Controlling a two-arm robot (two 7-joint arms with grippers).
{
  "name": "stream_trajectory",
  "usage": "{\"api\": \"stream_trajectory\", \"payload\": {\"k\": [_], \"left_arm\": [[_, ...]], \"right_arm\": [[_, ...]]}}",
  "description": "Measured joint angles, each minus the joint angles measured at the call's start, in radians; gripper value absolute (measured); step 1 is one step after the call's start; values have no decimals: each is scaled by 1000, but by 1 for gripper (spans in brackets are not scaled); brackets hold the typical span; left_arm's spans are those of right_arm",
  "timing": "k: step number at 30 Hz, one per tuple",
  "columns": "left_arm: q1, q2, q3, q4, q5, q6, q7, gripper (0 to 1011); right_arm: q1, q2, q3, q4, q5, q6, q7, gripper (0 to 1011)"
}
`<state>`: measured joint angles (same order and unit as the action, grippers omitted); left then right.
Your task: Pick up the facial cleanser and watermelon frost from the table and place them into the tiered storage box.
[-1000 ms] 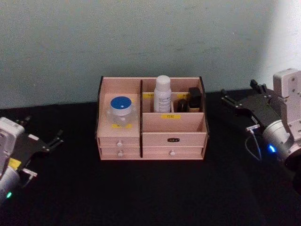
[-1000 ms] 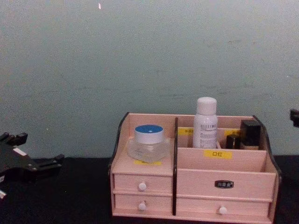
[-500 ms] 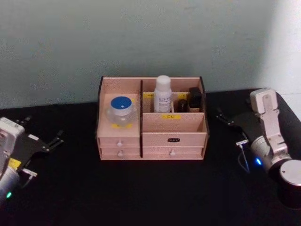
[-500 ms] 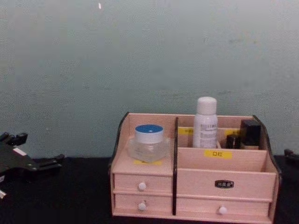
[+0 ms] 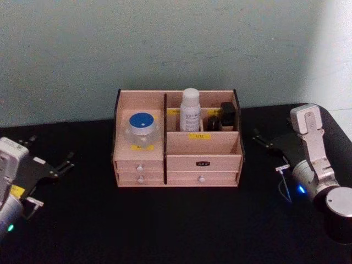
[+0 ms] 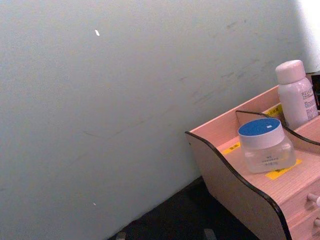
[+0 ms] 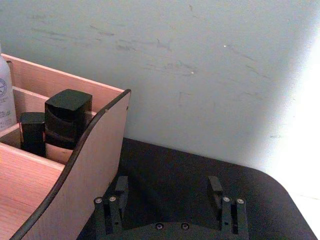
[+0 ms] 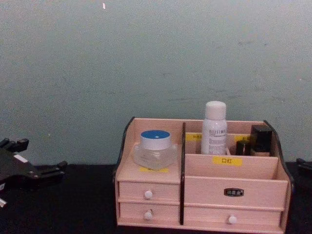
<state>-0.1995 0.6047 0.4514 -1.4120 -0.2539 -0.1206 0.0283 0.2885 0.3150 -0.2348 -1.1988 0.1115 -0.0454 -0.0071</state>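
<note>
We found the storage box (image 5: 177, 162) standing on the black table (image 5: 165, 225) against the wall. Its left shelf, above two small drawers, carried the jar (image 5: 142, 130) with the blue lid, upright on a yellow label. The bottle (image 5: 191, 110) stood upright in the rear compartment just right of the dark middle divider, and two black containers (image 5: 221, 117) sat further right in the same back row (the lower one was half hidden behind the compartment wall). The front compartment's floor was hidden from us. The left gripper (image 5: 61, 165) hovered above the table well left of the box, fingers spread and holding nothing. The right gripper (image 7: 170, 200) hovered well right of the box, fingers likewise spread and empty.
</note>
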Motion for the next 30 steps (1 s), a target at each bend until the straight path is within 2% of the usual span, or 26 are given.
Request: {"api": "stream_trajectory", "payload": {"k": [30], "left_arm": [[0,0,0,0,0,0,0,1001]], "right_arm": [[-2,1,0,-4,3,-2,-2,1003]]}}
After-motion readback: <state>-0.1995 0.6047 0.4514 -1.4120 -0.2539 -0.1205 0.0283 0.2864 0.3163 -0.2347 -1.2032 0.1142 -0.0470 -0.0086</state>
